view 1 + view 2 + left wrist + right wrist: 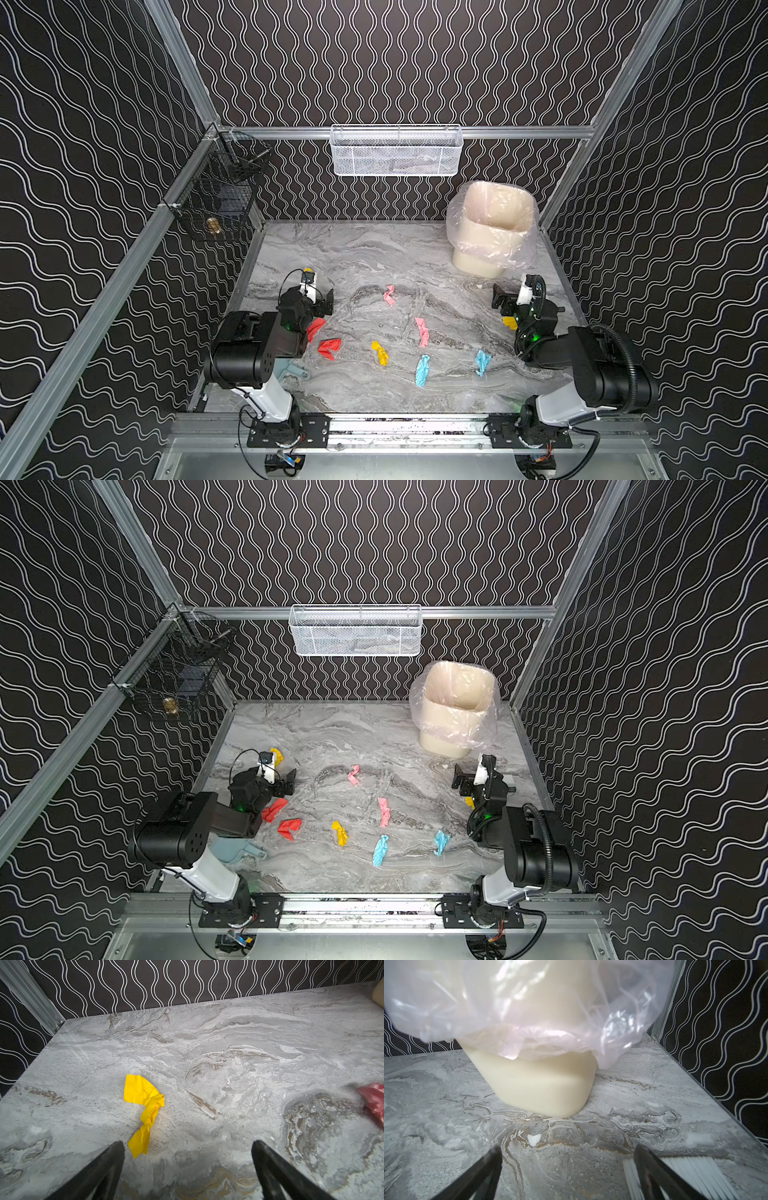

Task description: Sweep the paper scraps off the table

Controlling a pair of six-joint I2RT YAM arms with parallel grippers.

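Marble table, nine coloured paper scraps

Crumpled paper scraps in red, yellow, pink, blue, lying scattered and apart, across grey marble table

Both top views: even overhead light, moderate level; tabletop rendered bright, walls dark. Shadows soft, short, confined beneath arms. Fine detail slightly softened throughout. Left wrist view: mid-field sharp; left fingers blurred at near edge; wide-angle stretch noted toward corners. Right wrist view: glare recorded on plastic liner, liner defocused; right fingers blurred; faint sheen on tabletop.
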